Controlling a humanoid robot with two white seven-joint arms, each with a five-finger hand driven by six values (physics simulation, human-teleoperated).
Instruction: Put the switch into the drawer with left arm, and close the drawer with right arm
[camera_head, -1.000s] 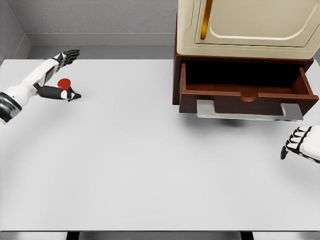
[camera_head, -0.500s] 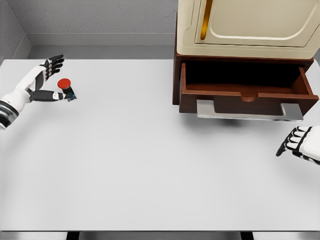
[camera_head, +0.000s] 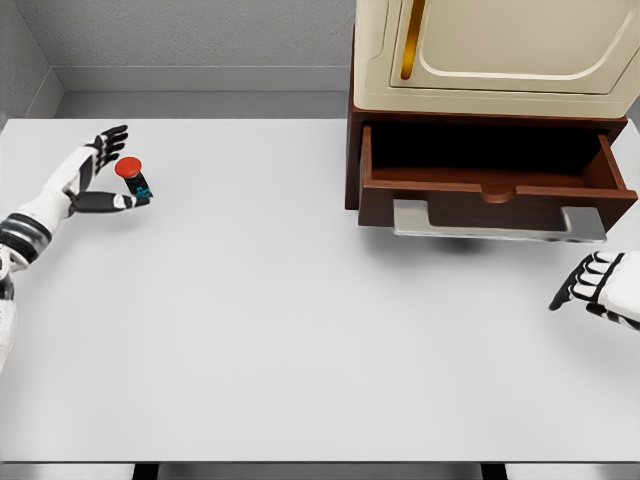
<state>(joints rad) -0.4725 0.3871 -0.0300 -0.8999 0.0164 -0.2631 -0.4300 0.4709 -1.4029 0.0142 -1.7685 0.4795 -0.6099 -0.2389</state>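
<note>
White table, grey walls, cabinet at 2 o'clock.
Table (camera_head: 320, 330) fills most of view; grey wall (camera_head: 200, 35) runs along 12, w/ cream-fronted cabinet (camera_head: 500, 50) on dark wood base at 1–2 o'clock.

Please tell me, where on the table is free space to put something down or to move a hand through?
The table is bare between the left hand with the switch and the drawer, and along the whole near edge. It is tighter at the right, between the drawer's handle and the right hand.
</note>
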